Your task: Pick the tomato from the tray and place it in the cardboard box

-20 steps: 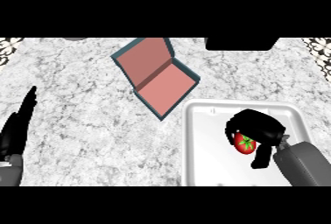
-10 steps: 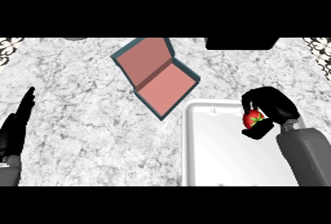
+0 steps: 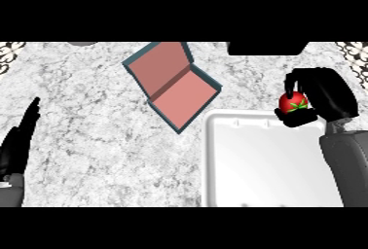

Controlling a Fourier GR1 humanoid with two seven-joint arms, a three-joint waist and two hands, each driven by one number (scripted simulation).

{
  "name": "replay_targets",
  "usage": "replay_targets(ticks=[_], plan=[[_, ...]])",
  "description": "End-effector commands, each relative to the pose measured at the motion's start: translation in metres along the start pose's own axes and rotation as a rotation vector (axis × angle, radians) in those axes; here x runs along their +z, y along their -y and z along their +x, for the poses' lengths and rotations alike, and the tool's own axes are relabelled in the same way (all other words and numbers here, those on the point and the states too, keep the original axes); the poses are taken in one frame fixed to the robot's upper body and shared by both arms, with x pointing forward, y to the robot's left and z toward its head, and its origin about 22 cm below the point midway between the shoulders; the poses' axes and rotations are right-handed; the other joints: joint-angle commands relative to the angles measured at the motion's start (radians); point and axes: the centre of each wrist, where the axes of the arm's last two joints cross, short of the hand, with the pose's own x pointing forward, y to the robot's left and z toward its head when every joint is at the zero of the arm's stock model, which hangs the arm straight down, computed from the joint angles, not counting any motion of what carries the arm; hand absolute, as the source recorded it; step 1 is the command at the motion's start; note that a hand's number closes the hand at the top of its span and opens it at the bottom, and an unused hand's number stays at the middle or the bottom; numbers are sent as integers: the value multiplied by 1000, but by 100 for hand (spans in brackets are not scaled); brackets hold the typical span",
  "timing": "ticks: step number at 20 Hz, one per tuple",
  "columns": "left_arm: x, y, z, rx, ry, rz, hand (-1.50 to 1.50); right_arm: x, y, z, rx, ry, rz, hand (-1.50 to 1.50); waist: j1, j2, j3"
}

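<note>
R hand (image 3: 316,99) clenched round tomato (image 3: 293,102) above tray (image 3: 237,160), box (image 3: 173,85) to its left; tomato prob soft, slick, so cup it, don't squeeze.

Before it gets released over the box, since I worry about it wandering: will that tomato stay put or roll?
The tomato looks round and smooth, so it would probably roll if set down off-centre. The right hand curls round it, suggesting it is light. The cardboard box has low walls that may stop it.
</note>
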Motion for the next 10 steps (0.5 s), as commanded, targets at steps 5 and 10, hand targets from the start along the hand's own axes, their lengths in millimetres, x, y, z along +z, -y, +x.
replay_targets(ticks=[5, 10], plan=[[-1, -2, 9, -10, 10, -9, 0, -7, 59, 62, -78, 180, -151, 150, 4, 0, 0], [-3, -2, 5, -4, 9, -12, 0, -37, 66, 93, -187, 231, -119, 150, 11, 3, 0]])
